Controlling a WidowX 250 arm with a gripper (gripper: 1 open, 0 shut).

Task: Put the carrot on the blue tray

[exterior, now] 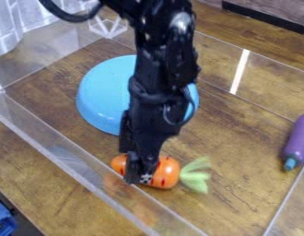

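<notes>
small orange plastic toy carrot with dark stripes and light green leafy top (167,172) lying on the wooden table (247,138), just in front of the large round light-blue plastic tray (108,92) | black gripper (144,171) down on the carrot's middle | jaw state impossible to tell, blurred | purple eggplant-like toy (298,139) at right edge

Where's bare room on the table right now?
Free: wood between the blue tray and purple toy, and the near-left strip by the clear wall. Crowded: the hand is down on the carrot, just in front of the tray.
</notes>
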